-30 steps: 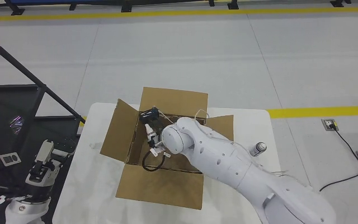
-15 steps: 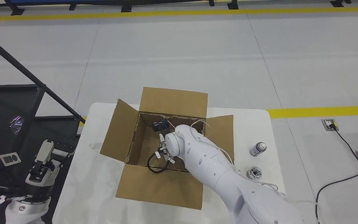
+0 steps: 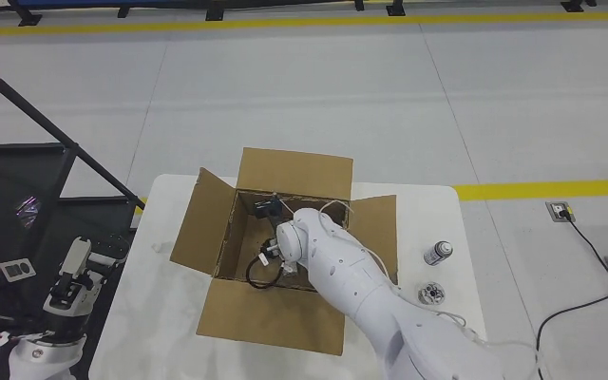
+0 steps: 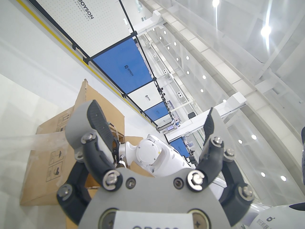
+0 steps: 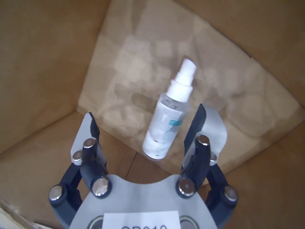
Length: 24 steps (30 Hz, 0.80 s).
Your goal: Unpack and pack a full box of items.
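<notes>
Two grippers are in play, and both are spread wide with nothing in them. Farthest left, the left gripper (image 4: 153, 115) hangs off the left side of the white table (image 3: 161, 285), fingers pointing up toward the ceiling, parted and empty.

Next comes the cardboard box (image 3: 271, 318), standing on the table with all four flaps folded outward. The right arm goes down into it. The right gripper (image 5: 145, 113) hovers low inside with its fingers apart. It is above a clear spray bottle (image 5: 166, 125) that lies on its side on the box floor. The bottle's white pump head points away from the gripper. Its body sits in the gap between the two fingers, closer to one than the other, and we see no contact yet.

Right of the box, a small canister (image 3: 437, 253) stands upright on the table. A small round item (image 3: 432, 294) sits near it, on the robot's side; we cannot tell what it is.

We judge the step in hand to be picking the bottle out. The off-centre line-up is the main risk. The nearer finger would reach the smooth round body first and could roll it aside or turn it, so the close lands on the narrow neck or misses. Going too deep could press the fingertips into the box floor. With the arm this far inside, a careless lift could catch the box wall or a flap and drag the box.
</notes>
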{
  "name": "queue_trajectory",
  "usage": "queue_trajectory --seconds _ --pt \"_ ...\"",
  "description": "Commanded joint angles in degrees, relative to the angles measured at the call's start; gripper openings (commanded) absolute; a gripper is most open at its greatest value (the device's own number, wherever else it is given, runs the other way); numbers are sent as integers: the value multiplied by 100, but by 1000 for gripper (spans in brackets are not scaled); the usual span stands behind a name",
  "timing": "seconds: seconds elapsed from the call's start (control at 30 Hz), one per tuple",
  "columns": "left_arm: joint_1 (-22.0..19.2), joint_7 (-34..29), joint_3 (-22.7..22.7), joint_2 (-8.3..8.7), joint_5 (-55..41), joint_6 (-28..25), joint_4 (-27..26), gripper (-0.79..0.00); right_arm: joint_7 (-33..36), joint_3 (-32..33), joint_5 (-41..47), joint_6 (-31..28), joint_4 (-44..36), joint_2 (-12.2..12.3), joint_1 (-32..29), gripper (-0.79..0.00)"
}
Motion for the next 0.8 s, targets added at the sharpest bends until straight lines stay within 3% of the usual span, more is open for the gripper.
queue_trajectory --seconds 0.0,0.4,0.6,0.77 --pt "0 0 0 0 0 0 0 0 -110 59 27 -264 -8 11 38 0" --pt "0 0 0 0 0 0 0 0 -874 241 -427 -571 -819 280 -12 0" --pt "0 0 0 0 0 0 0 0 -1020 456 -946 -92 -2124 721 -288 0" --pt "0 0 0 0 0 0 0 0 -664 903 -1700 693 -3984 1329 -816 0"
